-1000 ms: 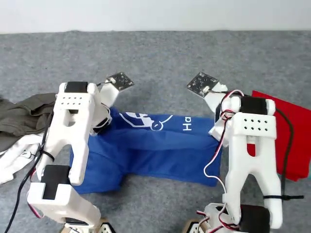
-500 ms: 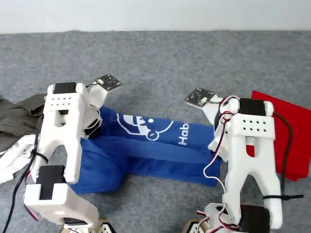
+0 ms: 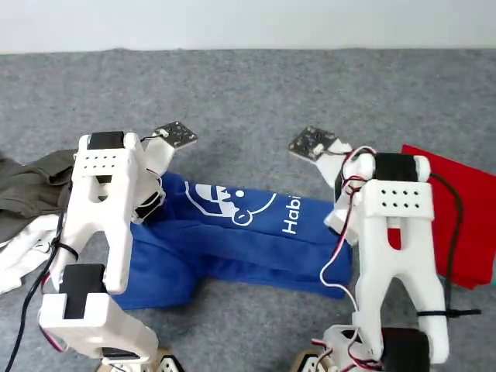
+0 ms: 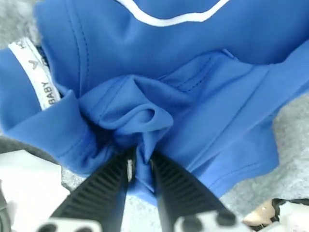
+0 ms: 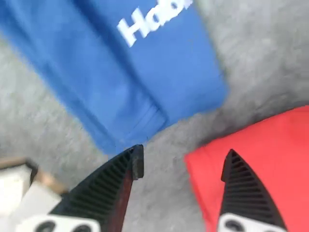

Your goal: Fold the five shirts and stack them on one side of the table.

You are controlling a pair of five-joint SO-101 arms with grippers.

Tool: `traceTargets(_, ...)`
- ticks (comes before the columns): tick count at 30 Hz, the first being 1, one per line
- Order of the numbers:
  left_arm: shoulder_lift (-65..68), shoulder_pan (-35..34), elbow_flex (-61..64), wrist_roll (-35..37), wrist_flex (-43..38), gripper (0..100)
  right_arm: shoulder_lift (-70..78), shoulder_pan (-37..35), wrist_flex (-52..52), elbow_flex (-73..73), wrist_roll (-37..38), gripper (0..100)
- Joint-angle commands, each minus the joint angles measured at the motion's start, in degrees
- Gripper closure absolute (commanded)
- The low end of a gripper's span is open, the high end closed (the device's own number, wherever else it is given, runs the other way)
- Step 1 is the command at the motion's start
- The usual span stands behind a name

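Grey tabletop (image 3: 256, 93): blue shirt (image 3: 248, 240) edge just beside red shirt (image 3: 474, 209).

One blue shirt (image 3: 240, 240) lies bunched; red shirt (image 3: 473, 201) nearby.

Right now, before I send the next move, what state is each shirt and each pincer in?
blue shirt: folded into a long band, one end bunched.
red shirt: flat, apparently folded, at the right.
olive shirt: crumpled at the left edge.
white shirt: crumpled beside the olive shirt.
left pincer: shut on the blue shirt's bunched end.
right pincer: open, empty, between blue shirt and red shirt.
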Motion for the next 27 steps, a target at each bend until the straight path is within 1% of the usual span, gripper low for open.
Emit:
traceTargets(1,-2.73,0.53,-0.13,-0.62,0.00,98,-1.71,-4.88,-5.67,1.49,-5.27,78.4)
traceTargets(5,-3.34,0.09,-0.13,0.35,0.79,98,-1.71,-9.27,-8.31,3.96,-8.97,94.8)
traceTargets(6,-3.43,0.00,-0.40,0.35,1.67,96,-1.71,-9.71,-8.48,3.96,-10.37,98.3)
traceTargets(7,-3.78,0.00,-0.48,0.35,2.73,93,-1.71,-9.89,-9.27,4.13,-11.87,99.3)
traceTargets(10,-6.59,0.09,-0.22,0.44,4.40,89,-1.71,-9.89,-11.38,4.22,-14.33,97.4)
traceTargets(14,-12.04,0.00,1.45,0.26,5.63,88,-1.71,-9.89,-13.85,4.22,-14.51,97.4)
traceTargets(20,-19.69,-0.09,10.42,0.44,5.45,88,-1.54,-9.89,-15.08,4.31,-14.59,97.3)
traceTargets(22,-22.33,-1.67,11.65,0.62,5.45,89,-0.13,-9.89,-16.92,4.84,-14.59,97.3)
traceTargets(25,-26.73,-5.63,11.82,2.29,3.96,93,4.26,-10.24,-19.21,4.75,-14.86,97.3)
traceTargets(27,-29.36,-8.44,11.91,2.55,3.69,95,6.99,-11.47,-20.53,4.66,-16.97,97.3)
